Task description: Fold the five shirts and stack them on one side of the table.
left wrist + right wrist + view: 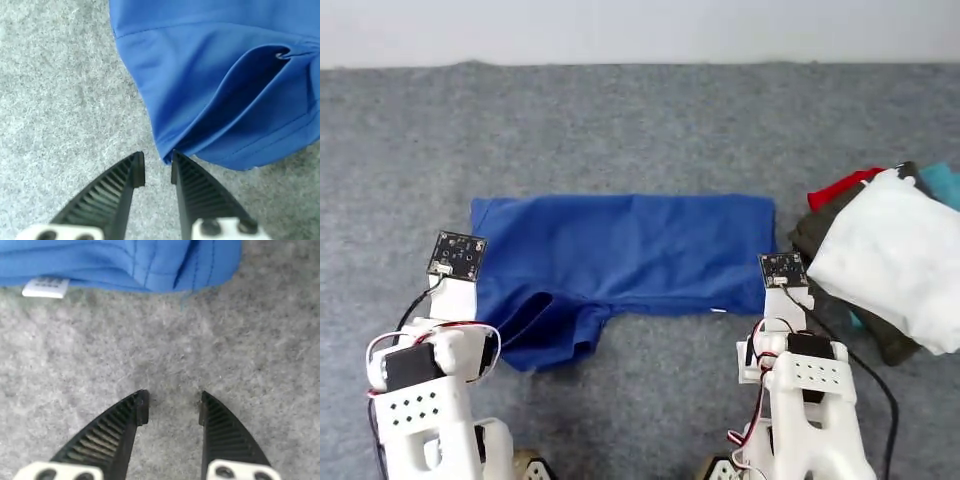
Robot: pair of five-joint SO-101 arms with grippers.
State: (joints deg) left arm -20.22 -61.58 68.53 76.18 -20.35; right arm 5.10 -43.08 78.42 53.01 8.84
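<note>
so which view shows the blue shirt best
The high view: nearly the whole blue shirt lies spread on the table. The left wrist view has one corner close up; the right wrist view its edge and white tag.

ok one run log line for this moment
blue shirt laid out centre | left gripper jaws open at its corner | right gripper jaws open over table near its edge | other shirts heaped aside

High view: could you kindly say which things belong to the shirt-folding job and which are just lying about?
Job: blue shirt; pile of white, dark, red and teal shirts.
Not the job: grey table cover; white wall.
</note>
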